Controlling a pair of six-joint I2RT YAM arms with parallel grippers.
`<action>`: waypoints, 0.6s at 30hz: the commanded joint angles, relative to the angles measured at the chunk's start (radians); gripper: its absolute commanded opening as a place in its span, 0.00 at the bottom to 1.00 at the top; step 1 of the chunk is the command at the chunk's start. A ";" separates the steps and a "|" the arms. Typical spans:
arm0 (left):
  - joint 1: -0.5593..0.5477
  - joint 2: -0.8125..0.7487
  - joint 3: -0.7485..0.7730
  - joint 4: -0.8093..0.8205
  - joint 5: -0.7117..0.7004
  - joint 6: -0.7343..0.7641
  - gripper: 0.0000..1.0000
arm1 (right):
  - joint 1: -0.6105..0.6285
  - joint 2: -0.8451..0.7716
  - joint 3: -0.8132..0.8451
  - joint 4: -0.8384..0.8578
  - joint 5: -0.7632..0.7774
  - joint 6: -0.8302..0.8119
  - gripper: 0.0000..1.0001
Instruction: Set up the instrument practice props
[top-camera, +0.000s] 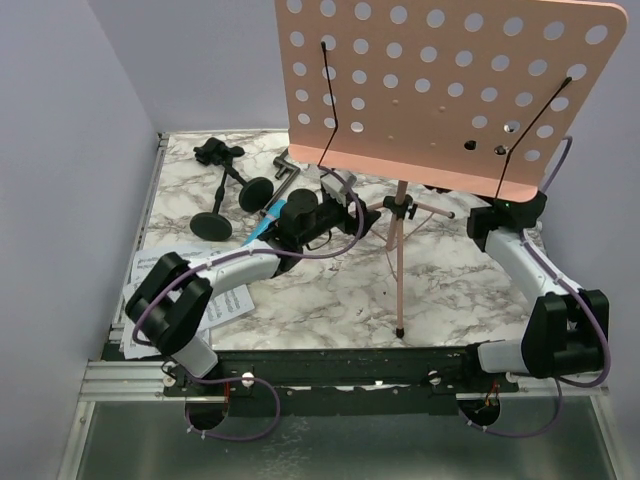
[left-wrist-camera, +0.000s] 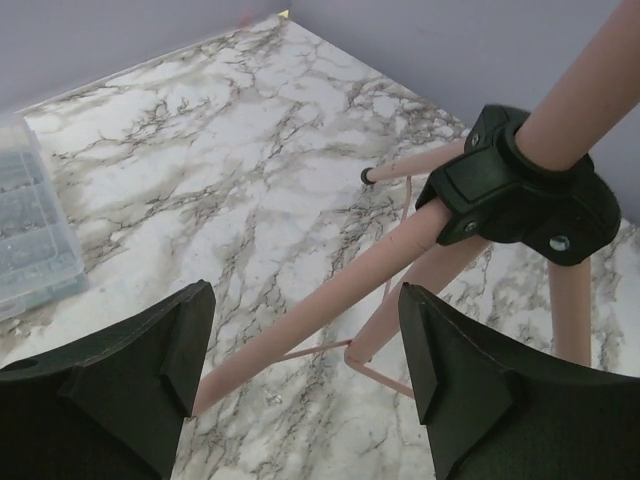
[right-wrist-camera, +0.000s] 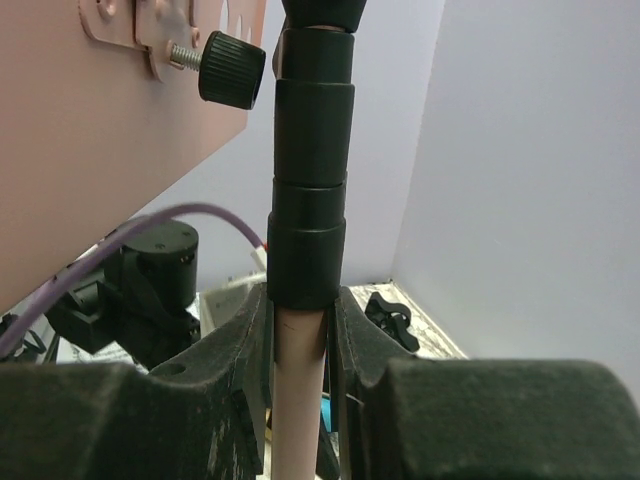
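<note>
The right end effector pinches the pole of the pink holey metal music rack. The left end effector is spread open around a rose-gold leg.

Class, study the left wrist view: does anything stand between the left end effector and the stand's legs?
Nothing visible does: the open left end effector straddles a leg of the stand, and the clear box lies off to one side.

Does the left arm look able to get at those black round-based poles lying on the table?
Probably yes. The poles lie on open table just left of the left gripper, which is open and holds nothing, though a tripod leg passes between its fingers.
</note>
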 joint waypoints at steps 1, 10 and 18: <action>-0.004 0.097 0.054 0.103 0.099 0.158 0.78 | -0.003 0.004 0.103 0.170 0.065 -0.028 0.00; 0.000 0.253 0.053 0.144 -0.072 0.327 0.46 | -0.003 0.027 0.173 0.211 0.140 0.023 0.00; 0.044 0.298 -0.025 0.163 -0.142 0.384 0.28 | -0.006 0.019 0.212 0.201 0.266 0.028 0.00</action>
